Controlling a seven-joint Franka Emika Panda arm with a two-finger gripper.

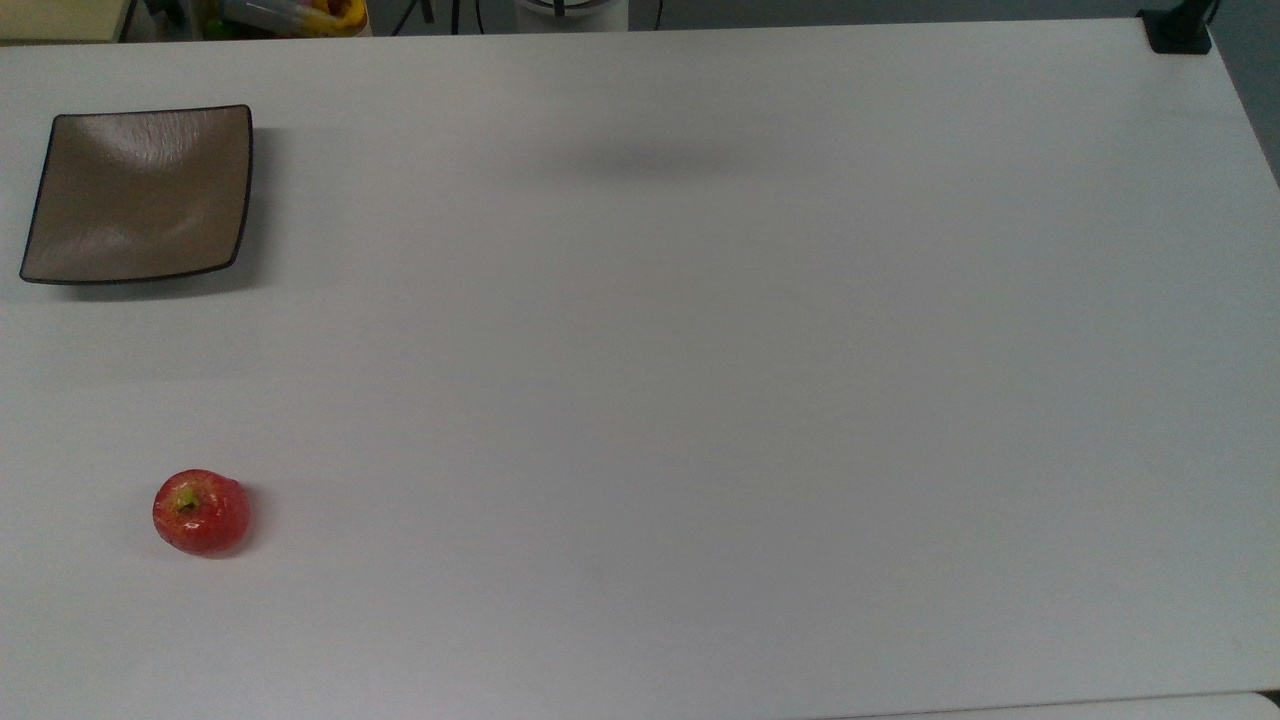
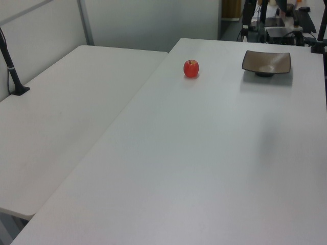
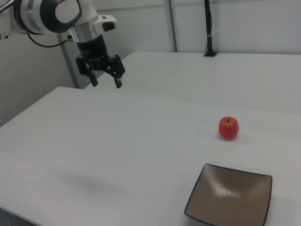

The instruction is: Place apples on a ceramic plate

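Note:
A small red apple [image 1: 201,512] sits alone on the white table, toward the top view's lower left. It also appears as the apple [image 2: 191,68] in the left view and the apple [image 3: 228,127] in the right view. The square taupe-brown ceramic plate [image 1: 140,195] lies bare in the top view's upper left, well apart from the apple; the plate [image 2: 266,62] and the plate [image 3: 230,197] show the same. In the right view my gripper [image 3: 106,84] hangs open high above the table at the right view's upper left, far from both, holding nothing.
A second white table [image 2: 61,112] adjoins on the left view's left side. A black clamp post [image 1: 1180,30] stands at the top view's upper right corner. Clutter lies beyond the table's far edge [image 1: 290,15]. A wide stretch of table surface [image 1: 700,400] separates the arm from the objects.

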